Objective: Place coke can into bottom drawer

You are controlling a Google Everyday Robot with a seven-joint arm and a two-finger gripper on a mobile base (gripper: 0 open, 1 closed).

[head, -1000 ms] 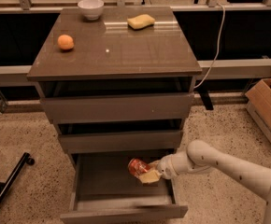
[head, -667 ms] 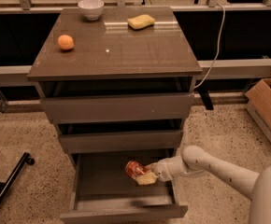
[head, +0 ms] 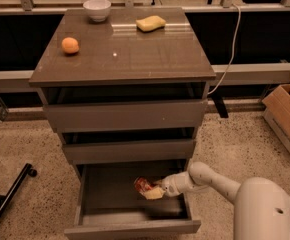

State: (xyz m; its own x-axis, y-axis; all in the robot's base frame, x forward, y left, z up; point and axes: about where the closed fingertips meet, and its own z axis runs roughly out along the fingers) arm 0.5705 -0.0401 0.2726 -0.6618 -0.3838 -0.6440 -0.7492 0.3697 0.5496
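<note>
While the placing step is under way, a grey-brown three-drawer cabinet fills the middle of the scene, its flat glossy top serving as a counter (head: 135, 64). Its bottom drawer (head: 132, 229), the lowest and deepest of the three, with a plain handleless front, is pulled out, showing a dark rectangular tray. The two shallower drawers above are closed.

A white robot arm (head: 220, 181) reaches in from the lower right, over the drawer's right wall. Well apart from it, on the counter, rest a white round bowl (head: 97, 9), a yellow sponge (head: 151, 23) and an orange fruit (head: 70, 45).

At the arm's tip, the two-finger pincer (head: 152, 191) sits inside the drawer, right of centre, pinching a small red coke can (head: 142, 185) with white markings. The can lies tilted within the drawer's walls, low over the floor. Whether it touches the floor cannot be told.

Judging from this, the can is where it belongs but not yet let go. The next move calls for lowering it onto the drawer floor, spreading the pincer, and lifting the arm out without knocking the can or the drawer above.
</note>
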